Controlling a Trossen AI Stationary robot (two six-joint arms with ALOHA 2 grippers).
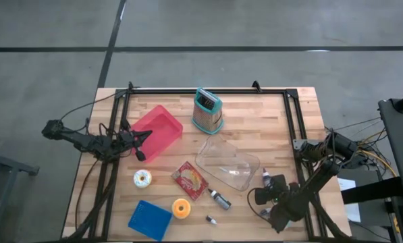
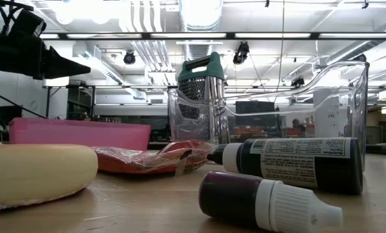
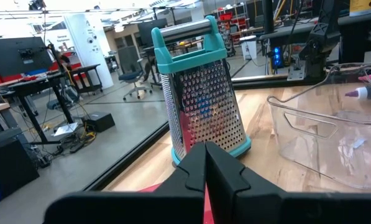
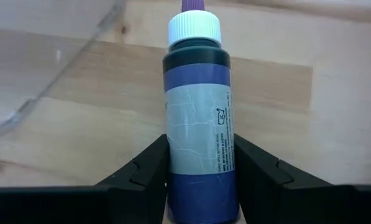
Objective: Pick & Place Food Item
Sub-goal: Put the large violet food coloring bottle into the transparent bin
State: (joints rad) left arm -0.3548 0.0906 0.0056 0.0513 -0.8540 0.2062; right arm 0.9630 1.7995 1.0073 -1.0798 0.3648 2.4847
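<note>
My right gripper clamps a bottle near the table's right edge, cap pointing away, base hidden; left gripper is closed, empty.

- High view looked straight down on the whole table.
- Low view sat at tabletop height, facing the grater, shared with the left wrist view.
- Right wrist view pressed close to a bottle.

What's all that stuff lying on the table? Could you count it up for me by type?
Small dropper bottles: 4, one held in the right gripper, three lying flat
Bins: 2, pink and clear
Doughnuts: 2, white and orange
Grater: 1
Red snack packet: 1
Blue square lid: 1
Total: 11
</note>
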